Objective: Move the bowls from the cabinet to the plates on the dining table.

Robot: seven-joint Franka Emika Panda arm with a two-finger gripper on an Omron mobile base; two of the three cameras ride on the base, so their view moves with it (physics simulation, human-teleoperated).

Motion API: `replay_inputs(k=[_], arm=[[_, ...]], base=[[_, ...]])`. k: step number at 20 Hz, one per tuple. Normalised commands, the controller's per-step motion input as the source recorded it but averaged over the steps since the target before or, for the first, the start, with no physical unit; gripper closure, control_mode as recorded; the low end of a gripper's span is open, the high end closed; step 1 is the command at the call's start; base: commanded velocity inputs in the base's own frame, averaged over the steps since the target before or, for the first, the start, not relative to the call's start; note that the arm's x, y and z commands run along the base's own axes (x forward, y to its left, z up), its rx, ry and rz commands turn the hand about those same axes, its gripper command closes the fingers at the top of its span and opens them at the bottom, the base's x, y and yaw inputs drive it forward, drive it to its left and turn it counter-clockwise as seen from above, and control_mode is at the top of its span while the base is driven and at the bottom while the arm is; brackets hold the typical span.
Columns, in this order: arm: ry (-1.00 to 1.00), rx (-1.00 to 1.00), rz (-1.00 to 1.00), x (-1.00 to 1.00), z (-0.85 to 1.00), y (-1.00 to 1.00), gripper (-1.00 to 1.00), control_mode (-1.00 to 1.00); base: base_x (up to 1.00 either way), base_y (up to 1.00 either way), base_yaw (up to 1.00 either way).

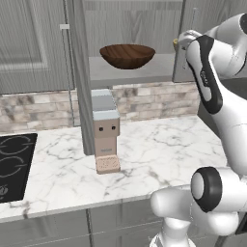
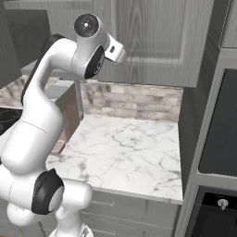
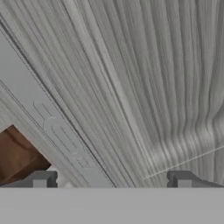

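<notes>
While the gripper (image 3: 111, 180) points at a grey cabinet (image 3: 144, 78) door panel with fingers spread wide and nothing between them, the dark wooden bowl (image 1: 127, 55) sits on the cabinet shelf, upper centre of the left base view, lower left in the hand view.

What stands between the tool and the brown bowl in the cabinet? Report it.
The edge of the cabinet door does. The cabinet is open, and the brown bowl sits on its shelf. The open tool faces a grey wood-grain panel, with the bowl off to one side.
</notes>
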Motion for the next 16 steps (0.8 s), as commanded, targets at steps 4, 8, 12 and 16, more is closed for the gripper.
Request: replay_inputs(k=[4,8,12,16], arm=[[0.0,0.0,0.0,0.37,-0.08,-0.07,-1.0,-1.0],[0.0,0.01,0.0,0.42,-0.11,-0.14,-1.0,-1.0],[0.0,0.03,0.0,0.44,-0.14,-0.14,-1.0,-1.0],[0.0,0.05,0.0,0.49,-0.32,-0.11,-1.0,-1.0]], base=[[0.0,0.0,0.0],[0.0,0.0,0.0],[0.0,0.0,0.0],[0.0,0.0,0.0]])
